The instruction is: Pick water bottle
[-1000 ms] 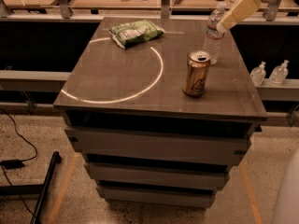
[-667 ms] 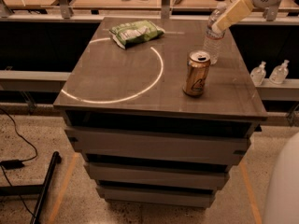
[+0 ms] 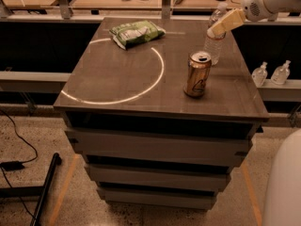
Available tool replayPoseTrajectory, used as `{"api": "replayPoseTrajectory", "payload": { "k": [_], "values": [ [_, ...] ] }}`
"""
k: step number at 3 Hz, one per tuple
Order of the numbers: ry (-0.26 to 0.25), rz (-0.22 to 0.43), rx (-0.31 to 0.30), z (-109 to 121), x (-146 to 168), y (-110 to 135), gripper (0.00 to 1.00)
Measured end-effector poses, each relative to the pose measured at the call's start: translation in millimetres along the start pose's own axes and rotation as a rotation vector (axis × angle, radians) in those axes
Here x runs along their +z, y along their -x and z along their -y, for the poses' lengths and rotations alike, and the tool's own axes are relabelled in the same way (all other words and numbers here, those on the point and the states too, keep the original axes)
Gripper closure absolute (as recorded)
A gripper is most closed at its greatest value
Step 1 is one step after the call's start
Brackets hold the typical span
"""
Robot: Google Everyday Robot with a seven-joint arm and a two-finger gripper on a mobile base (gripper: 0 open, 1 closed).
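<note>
Since a second ago the gripper point(image 3: 221, 26) has come lower and slid in against the upper part of the water bottle point(image 3: 213, 45), which has not shifted. Its tan tip lies slanted across the bottle's shoulder, just under the white cap, with the white arm point(image 3: 269, 0) rising behind it toward the picture's upper right corner. Whether the gripper is closed on the bottle cannot be told from this side. The bottle stands upright directly below the gripper, near the far right edge of the table point(image 3: 117, 79). A little nearer the camera than the gripper stands a gold can point(image 3: 197, 74), apart from the bottle. Farther off, to the picture's left of the gripper, a green bag point(image 3: 136, 33) lies on a white ring point(image 3: 161, 66) marked on the tabletop. Beyond the table's edge, lower on the picture's right, two small clear bottles point(image 3: 271, 72) sit on a ledge.
</note>
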State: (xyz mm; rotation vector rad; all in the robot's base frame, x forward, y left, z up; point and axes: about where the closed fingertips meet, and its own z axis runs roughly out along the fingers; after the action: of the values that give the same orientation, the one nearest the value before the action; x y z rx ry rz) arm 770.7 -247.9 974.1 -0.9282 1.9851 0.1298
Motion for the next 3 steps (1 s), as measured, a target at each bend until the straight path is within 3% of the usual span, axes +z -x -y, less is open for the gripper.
{"api": "replayPoseTrajectory", "payload": {
  "k": [1,3],
  "values": [
    [0.036,0.031,0.038,-7.2,11.9,-4.6,0.18],
    [0.069,0.039,0.112,-12.0,1.3,-20.9,0.65]
  ]
}}
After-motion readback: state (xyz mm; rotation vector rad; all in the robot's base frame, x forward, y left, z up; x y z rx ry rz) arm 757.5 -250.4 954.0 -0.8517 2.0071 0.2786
